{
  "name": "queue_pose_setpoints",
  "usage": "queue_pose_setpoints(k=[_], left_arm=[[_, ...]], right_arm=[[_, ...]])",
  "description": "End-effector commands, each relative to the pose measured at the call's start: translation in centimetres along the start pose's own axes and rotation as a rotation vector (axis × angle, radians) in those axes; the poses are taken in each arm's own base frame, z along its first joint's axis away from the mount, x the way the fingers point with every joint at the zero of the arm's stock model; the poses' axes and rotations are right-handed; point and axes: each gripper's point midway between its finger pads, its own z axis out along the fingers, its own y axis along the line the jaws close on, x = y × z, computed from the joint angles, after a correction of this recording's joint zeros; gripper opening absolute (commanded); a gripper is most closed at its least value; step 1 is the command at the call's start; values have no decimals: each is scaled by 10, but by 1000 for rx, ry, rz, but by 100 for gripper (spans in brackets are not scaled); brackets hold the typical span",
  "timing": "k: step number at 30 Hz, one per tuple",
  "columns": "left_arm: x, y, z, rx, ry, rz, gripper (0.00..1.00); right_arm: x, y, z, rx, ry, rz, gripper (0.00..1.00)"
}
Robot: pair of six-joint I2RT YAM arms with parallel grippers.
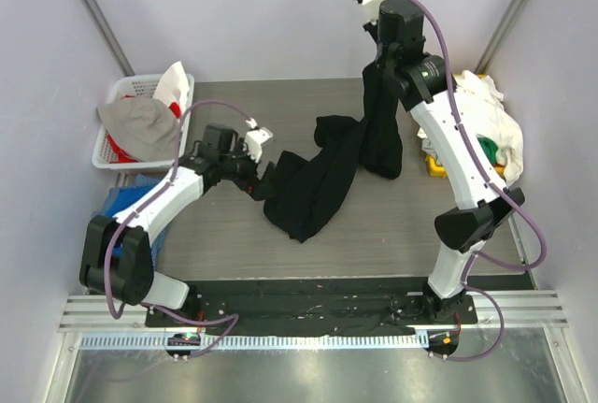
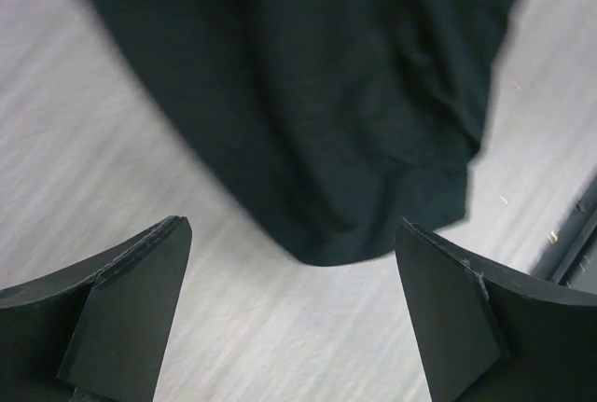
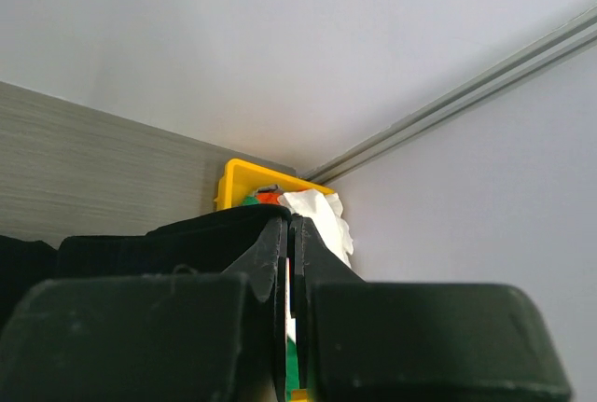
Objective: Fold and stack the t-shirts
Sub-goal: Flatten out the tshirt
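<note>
Grey wood-grain tabletop (image 1: 374, 225) fills the booth between pale walls. On it the black t-shirt (image 1: 318, 179) is strung out in a long rope: its upper end is pinched in the right gripper (image 3: 289, 225), whose jaws are clenched flat on the fabric high over the far edge. From there the cloth hangs straight below that gripper, then trails across the surface toward the left gripper (image 2: 289, 234). That one is released, its jaws spread wide and holding nothing. It hovers low, with the rounded lower end of the shirt lying just ahead of its fingertips, apart from them. Beyond the right gripper, in the corner, a yellow bin (image 3: 247, 178) holds a pile of white and green shirts (image 1: 486, 118). Well behind the left gripper, a white basket (image 1: 105, 149) carries grey and red cloth (image 1: 140, 122).
</note>
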Motion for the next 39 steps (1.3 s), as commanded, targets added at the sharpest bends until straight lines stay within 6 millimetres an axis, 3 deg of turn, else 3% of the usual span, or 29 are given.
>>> queue_pose_setpoints(k=[1,2,6,11,15,20,27,33,34,36,37,39], left_arm=[[15,-40,9,82,93,96,95],[20,-53,14,100,112,133,94],[36,-63,22,38,161,249,93],[44,-64,39,20,183,301,92],[49,-57,58,-5,211,314,91],[52,-47,75,-39,240,319,88],[51,-46,83,-56,245,333,80],[44,-46,91,-52,239,323,51],[41,-44,92,-62,238,323,38],[43,-41,96,-73,253,323,24],[41,-39,97,-80,256,322,3],[39,-36,97,-98,255,320,0]], right_arm=[[2,-3,12,46,2,12,1],[3,-5,14,54,7,11,1],[6,-15,30,109,29,17,1],[-8,-44,38,190,-14,104,1],[-6,-54,40,213,-16,128,1],[5,-50,41,195,3,112,1],[19,-42,41,162,25,97,1],[32,-33,37,134,49,84,1],[38,-29,37,125,62,74,1],[40,-31,32,123,62,83,1],[46,-27,32,114,76,73,1],[47,-31,25,114,73,77,1]])
